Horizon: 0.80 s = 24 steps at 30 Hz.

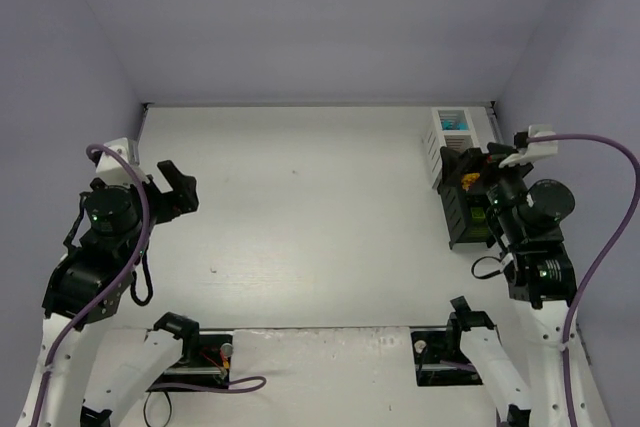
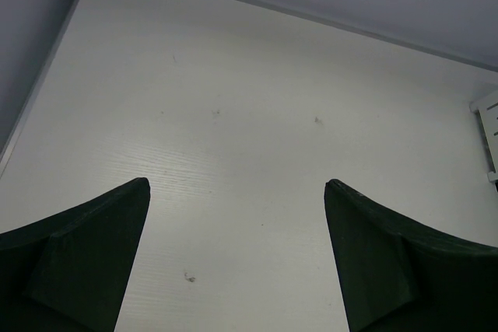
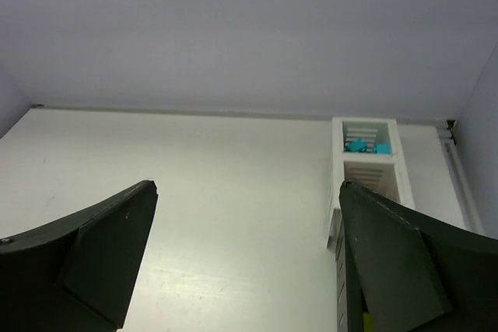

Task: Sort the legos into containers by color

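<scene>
Cyan legos (image 3: 366,146) lie in the white container (image 3: 337,149), the far bin of the row. Nearer us come the black containers (image 1: 462,217), and the row's long axis runs near to far along the right edge of the desk (image 1: 300,227).

The right jaws hang over the black containers. They stand apart with nothing between them and look up the row, so the white container lies ahead and a little to the right of them. From above we see an orange piece (image 1: 466,183) in a black bin just below these jaws. We cannot make out the other bins' contents, beyond a yellow-green glint.

The left jaws are also apart and empty. They sit well away at the left side of the desk, so the right arm is much the nearer to the bins.

We find no loose legos on the desk, and we judge the sorting done or nearly so. The side wall (image 1: 560,67) stands just beside the row and the back wall (image 1: 300,27) is close behind the white container. Any open room for the right jaws lies to the left and back toward the near edge.
</scene>
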{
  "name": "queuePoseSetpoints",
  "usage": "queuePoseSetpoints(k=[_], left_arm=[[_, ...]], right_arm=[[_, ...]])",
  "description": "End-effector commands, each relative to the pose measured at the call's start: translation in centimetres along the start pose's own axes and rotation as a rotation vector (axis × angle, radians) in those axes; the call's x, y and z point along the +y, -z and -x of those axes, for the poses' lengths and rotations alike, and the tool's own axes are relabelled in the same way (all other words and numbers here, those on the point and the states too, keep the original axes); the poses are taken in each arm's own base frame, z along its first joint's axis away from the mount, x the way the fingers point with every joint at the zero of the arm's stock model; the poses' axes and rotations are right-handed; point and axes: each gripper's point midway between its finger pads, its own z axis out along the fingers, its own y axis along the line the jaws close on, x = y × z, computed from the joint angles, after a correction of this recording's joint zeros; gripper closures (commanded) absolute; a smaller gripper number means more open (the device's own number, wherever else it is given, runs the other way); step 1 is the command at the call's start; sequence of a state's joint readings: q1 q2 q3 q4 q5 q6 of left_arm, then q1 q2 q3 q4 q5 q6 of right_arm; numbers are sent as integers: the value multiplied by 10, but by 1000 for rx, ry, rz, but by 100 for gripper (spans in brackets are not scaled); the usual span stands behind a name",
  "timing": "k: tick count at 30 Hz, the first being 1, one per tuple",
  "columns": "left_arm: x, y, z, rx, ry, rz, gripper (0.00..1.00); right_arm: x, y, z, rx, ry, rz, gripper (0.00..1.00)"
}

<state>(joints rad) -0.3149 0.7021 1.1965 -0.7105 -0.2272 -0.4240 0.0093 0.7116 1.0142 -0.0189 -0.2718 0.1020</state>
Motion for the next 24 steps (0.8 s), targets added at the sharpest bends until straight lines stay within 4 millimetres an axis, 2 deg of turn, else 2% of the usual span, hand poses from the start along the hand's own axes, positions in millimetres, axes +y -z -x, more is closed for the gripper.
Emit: queuePoseSetpoints(k=[1, 7, 12, 18, 24], left_arm=[[5, 11, 14, -53, 16, 22, 14], [16, 20, 7, -29, -12, 50, 14], [12, 19, 9, -34, 15, 40, 14], [8, 15, 9, -15, 9, 34, 14], [4, 9, 2, 18, -1, 21, 14]], right_arm=[[-5, 13, -4, -18, -30, -72, 0], [0, 24, -14, 5, -43, -69, 0], [-3, 31, -9, -20, -48, -95, 0], [0, 31, -3, -23, -48, -86, 0], [-4, 27, -8, -3, -49, -106, 0]])
